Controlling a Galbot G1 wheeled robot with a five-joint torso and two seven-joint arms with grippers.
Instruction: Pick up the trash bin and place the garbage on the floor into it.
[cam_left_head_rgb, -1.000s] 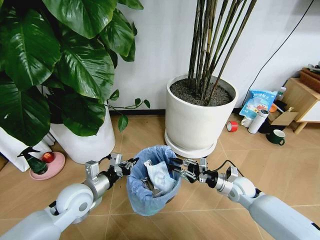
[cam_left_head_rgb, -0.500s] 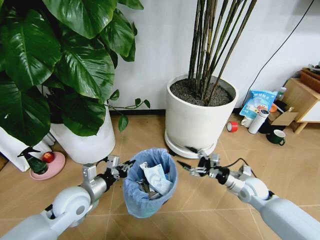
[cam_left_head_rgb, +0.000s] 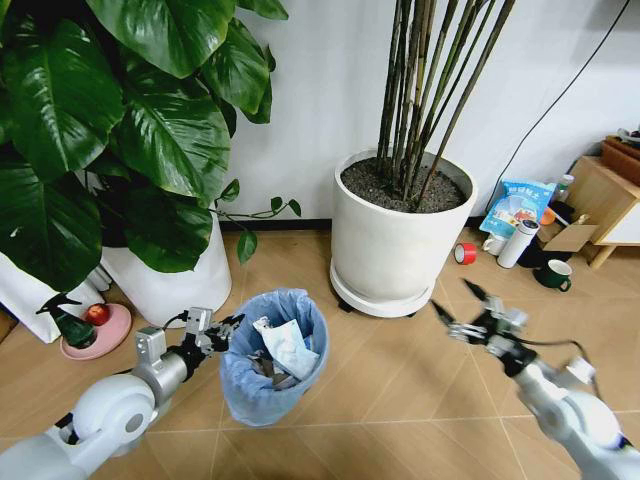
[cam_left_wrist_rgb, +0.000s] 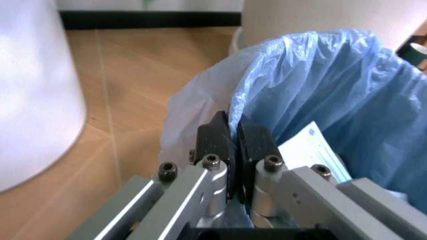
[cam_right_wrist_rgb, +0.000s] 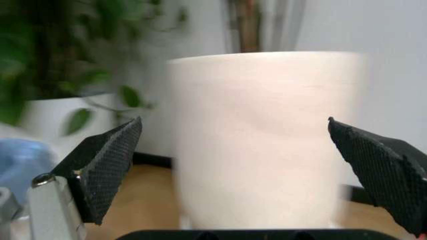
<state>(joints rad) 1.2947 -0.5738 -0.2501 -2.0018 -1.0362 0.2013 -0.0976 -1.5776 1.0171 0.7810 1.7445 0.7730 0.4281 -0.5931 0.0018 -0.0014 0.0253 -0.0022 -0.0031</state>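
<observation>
The trash bin (cam_left_head_rgb: 268, 375), lined with a crinkled light-blue bag, is on the floor (cam_left_head_rgb: 400, 390) at the lower middle of the head view. Crumpled white paper and a blue-and-white packet of garbage (cam_left_head_rgb: 286, 346) lie inside it. My left gripper (cam_left_head_rgb: 222, 330) is shut on the bin's near-left rim. In the left wrist view its fingertips (cam_left_wrist_rgb: 217, 131) pinch the bag's edge (cam_left_wrist_rgb: 320, 85), with the packet (cam_left_wrist_rgb: 313, 150) just inside. My right gripper (cam_left_head_rgb: 452, 300) hangs open, well right of the bin and in front of the bamboo pot. Its fingers (cam_right_wrist_rgb: 107, 165) are spread wide with nothing between them.
A white pot with bamboo (cam_left_head_rgb: 400, 240) stands behind the bin, and a large-leaf plant's pot (cam_left_head_rgb: 175, 280) is at the back left. A pink dish with an apple (cam_left_head_rgb: 95, 330) sits far left. A red tape roll (cam_left_head_rgb: 464, 253), flask (cam_left_head_rgb: 517, 242), dark cup (cam_left_head_rgb: 553, 273) and wooden stand (cam_left_head_rgb: 605, 200) are at the right.
My right gripper has pulled out from over the bin, swung to the right and opened wider. The bin, still held by the left gripper, has shifted a little to the left.
</observation>
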